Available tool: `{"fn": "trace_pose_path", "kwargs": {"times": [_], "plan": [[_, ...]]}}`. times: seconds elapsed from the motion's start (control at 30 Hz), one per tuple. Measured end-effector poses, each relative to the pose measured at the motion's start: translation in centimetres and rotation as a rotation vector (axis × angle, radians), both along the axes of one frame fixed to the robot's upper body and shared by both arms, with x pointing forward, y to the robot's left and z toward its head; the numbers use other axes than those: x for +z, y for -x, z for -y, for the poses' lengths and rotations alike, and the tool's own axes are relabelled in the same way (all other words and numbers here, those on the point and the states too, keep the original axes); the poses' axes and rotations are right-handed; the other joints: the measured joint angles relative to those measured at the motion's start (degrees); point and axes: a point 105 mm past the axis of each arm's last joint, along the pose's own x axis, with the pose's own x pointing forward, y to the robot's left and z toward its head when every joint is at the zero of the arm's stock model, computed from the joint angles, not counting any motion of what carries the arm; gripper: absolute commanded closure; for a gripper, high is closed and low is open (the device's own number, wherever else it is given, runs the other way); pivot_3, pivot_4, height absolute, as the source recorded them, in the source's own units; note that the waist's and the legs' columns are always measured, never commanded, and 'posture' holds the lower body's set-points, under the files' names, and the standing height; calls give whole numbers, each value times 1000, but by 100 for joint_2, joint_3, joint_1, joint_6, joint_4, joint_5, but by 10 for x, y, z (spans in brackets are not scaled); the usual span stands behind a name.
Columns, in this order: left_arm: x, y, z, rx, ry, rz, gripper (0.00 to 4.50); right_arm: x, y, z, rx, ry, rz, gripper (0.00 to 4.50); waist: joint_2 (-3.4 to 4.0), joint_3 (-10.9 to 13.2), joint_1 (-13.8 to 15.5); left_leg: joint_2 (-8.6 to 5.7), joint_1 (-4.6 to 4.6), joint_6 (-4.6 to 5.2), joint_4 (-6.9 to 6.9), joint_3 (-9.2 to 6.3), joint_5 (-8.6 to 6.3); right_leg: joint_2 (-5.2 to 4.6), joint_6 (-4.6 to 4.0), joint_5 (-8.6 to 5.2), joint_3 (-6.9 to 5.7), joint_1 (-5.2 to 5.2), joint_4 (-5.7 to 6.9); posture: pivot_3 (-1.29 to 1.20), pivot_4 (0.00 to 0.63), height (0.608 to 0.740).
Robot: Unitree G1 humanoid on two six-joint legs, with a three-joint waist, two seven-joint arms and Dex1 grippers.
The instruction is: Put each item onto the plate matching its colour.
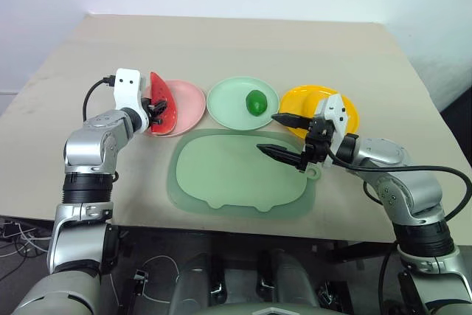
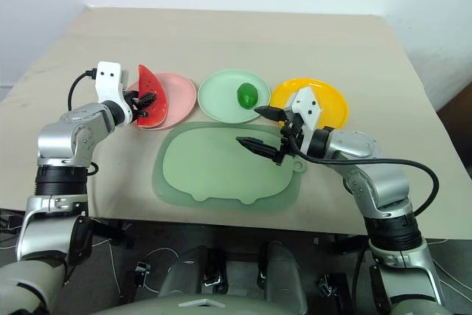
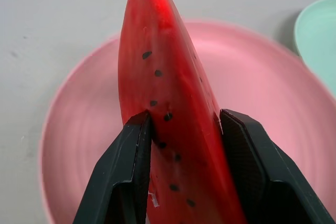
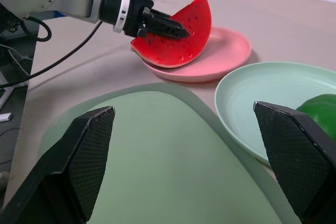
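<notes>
Our left claw (image 1: 156,111) was clamped on the wedge (image 1: 162,102), its lower edge on the pink plate (image 1: 190,105) beneath, so release came next, while our right claw (image 1: 284,135) hung apart over the mat (image 1: 221,175).

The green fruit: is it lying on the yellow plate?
No, the green fruit lies on the mint green plate, beside the yellow plate.

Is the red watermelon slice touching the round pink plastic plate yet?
Touching. In the right wrist view the red watermelon wedge, pinched by the left end effector, rests its lower edge on the near rim of the round pink plastic plate.
</notes>
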Motion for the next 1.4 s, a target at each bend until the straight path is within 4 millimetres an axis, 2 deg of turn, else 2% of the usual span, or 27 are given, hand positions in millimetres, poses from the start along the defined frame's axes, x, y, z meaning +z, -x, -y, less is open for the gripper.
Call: {"fn": "trace_pose_path", "kwargs": {"times": [0.17,0.2,0.33,0.43,0.6,0.7,0.77,0.87,1.0,1.17,1.4], "plan": [[1,-2,1,-17,13,-8,181,-3,1,-5,0,-6,-7,0,0,0,-7,0,0,0,1,0,0,0,0,0,0,-1,2,0,150,696],[1,-2,2,-20,13,-10,34,-2,0,-5,-2,-6,-5,0,0,0,-7,0,0,0,2,0,0,0,0,0,0,-1,2,0,150,696],[12,2,4,-37,3,10,34,1,-1,-6,-5,-6,4,0,-1,1,-6,0,-1,2,3,0,1,0,0,0,0,-1,4,0,150,696],[36,9,5,-62,-28,72,34,2,-2,-6,-7,-6,3,0,-1,1,-12,1,0,2,3,0,1,0,0,0,1,-1,5,0,150,696],[72,28,4,-106,-61,164,34,3,-1,-4,-7,-13,-5,0,-1,1,-15,1,0,-1,3,0,0,0,1,0,1,-1,6,0,150,696],[87,47,2,-167,3,252,34,4,-1,0,-12,-22,-7,0,0,0,-15,1,2,-6,2,-1,-3,0,1,0,2,0,6,0,150,696],[83,61,4,-225,17,268,34,7,-1,3,-21,-44,-8,0,0,0,-15,1,3,-7,2,0,-4,0,1,0,2,1,6,0,150,696],[72,83,17,-355,33,281,34,14,-2,9,-38,-105,-22,0,0,0,-2,1,2,-11,4,-1,-6,0,0,0,2,2,5,0,150,696],[67,107,28,-502,73,292,34,20,-2,16,-55,-143,-26,0,0,0,-1,0,3,-11,5,-2,-6,-1,-1,-1,2,3,4,0,150,696],[54,123,38,-558,158,281,34,9,5,24,-78,-142,-57,0,0,0,9,0,2,-10,4,-3,-6,-1,0,-1,2,4,3,0,150,696],[36,136,26,-538,120,335,34,-1,21,36,-113,-143,-81,0,1,-1,1,1,5,-11,2,-4,-8,-1,-2,-2,2,4,2,0,150,696]]}}
